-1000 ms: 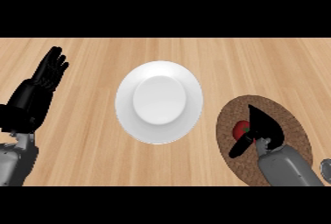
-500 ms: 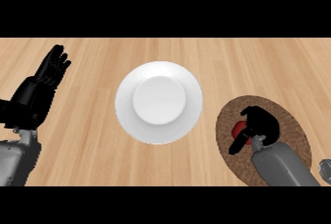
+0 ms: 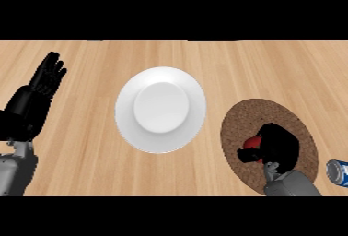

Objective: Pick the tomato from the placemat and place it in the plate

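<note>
So the right robot hand [image 3: 280,146] is down on the brown round placemat [image 3: 239,120] at the right side of the wooden tabletop [image 3: 88,166], and its black fingers are curled around the red tomato [image 3: 253,143], which is pretty much swallowed up by the hand, only a red patch peeks out on its left side. The tomato sits on the placemat, toward the near half of it, and I honestly can't tell if it's resting on the mat or lifted a bit off it. The grey forearm comes in from the near edge right below the hand. To the left of the placemat, roughly in the middle of the tabletop, is the white plate [image 3: 128,120], with nothing in it, apart from the mat with a strip of wood showing between them. Over at the far left the left robot hand [image 3: 34,99] is just resting with its fingers straight and pointing away, holding nothing, well apart from the plate. There's also a blue can [image 3: 339,173] lying at the right edge, just beside the placemat's near right rim, only partly in view.
</note>
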